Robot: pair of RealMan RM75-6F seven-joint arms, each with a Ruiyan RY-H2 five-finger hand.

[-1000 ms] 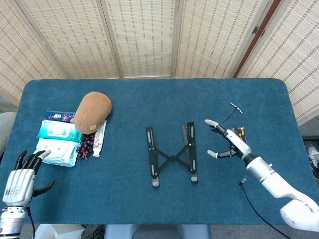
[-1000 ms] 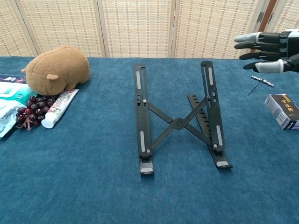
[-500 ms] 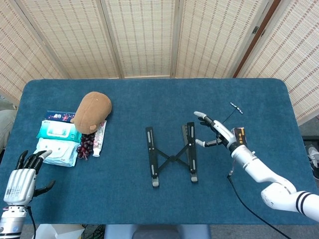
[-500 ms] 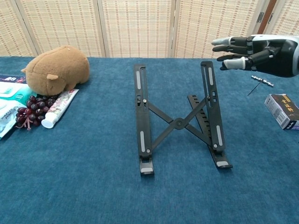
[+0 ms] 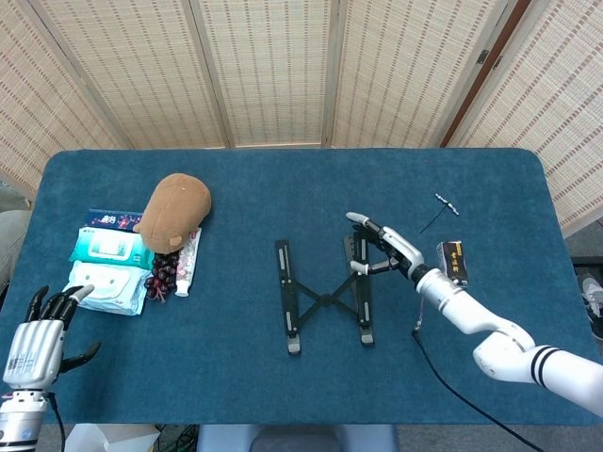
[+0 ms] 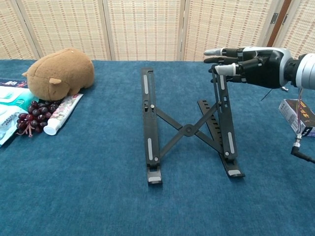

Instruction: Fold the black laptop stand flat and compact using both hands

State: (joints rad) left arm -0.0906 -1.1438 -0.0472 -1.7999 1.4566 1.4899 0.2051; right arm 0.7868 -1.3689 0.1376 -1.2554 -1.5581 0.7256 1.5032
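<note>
Right robot hand (image 6: 246, 61) has swept in, open, over the stand's (image 6: 188, 129) right rail; left robot hand (image 5: 38, 334) idles open, folding unstarted.

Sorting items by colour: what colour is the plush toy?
Brown plush toy; clearest in chest view.

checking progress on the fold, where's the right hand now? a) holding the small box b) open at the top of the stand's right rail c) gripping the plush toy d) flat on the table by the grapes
b: the right hand has its fingers spread at the upper end of the right rail of the stand, holding nothing.
</note>
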